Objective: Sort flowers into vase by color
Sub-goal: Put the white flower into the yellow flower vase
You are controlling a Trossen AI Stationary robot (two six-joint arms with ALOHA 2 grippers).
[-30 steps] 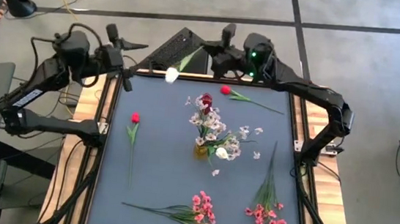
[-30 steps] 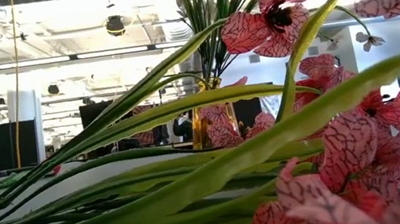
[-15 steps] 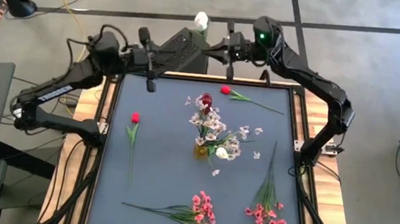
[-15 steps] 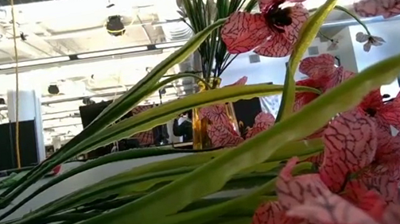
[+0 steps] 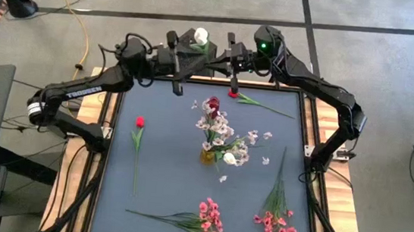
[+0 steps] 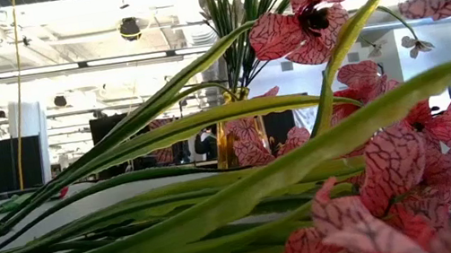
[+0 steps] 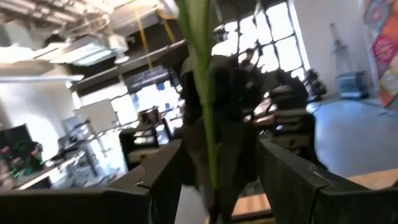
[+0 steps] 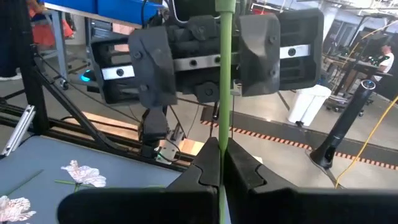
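Note:
My right gripper [image 8: 221,149] is shut on the thin green stem of a white-bud flower [image 5: 200,36], held above the mat's far edge. My left gripper [image 5: 190,53] faces it from the left, open. Its two fingers [image 8: 155,68] stand on either side of the stem [image 7: 205,106] without touching it. The amber vase [image 5: 208,156] stands upright at the mat's middle with pale pink-white blossoms and a red bud in it. Two red rosebuds [image 5: 140,122] [image 5: 233,93] and two bright pink sprays [image 5: 209,217] [image 5: 277,222] lie flat on the mat. My right gripper pinches the flower's stem [image 8: 222,134] between its two fingertips. The fingers point about level, toward the table's left, and lie across the stem. The flower is lifted clear of the mat, and its upper stem runs on between my left gripper's open fingers.
The bouquet's outer pale blossoms [image 5: 265,160] hang over the mat beside the vase. In the low view the pink sprays [image 6: 396,172] and their long leaves fill the foreground in front of the vase [image 6: 230,144]. A dark box [image 5: 198,50] sits just beyond the far edge under both grippers.
My left gripper has travelled along the far edge toward the right gripper, staying open, until its fingers stand around the stem. My right gripper has rolled on the spot, swinging the white bud from over the mat's far-left part out beyond the far edge.

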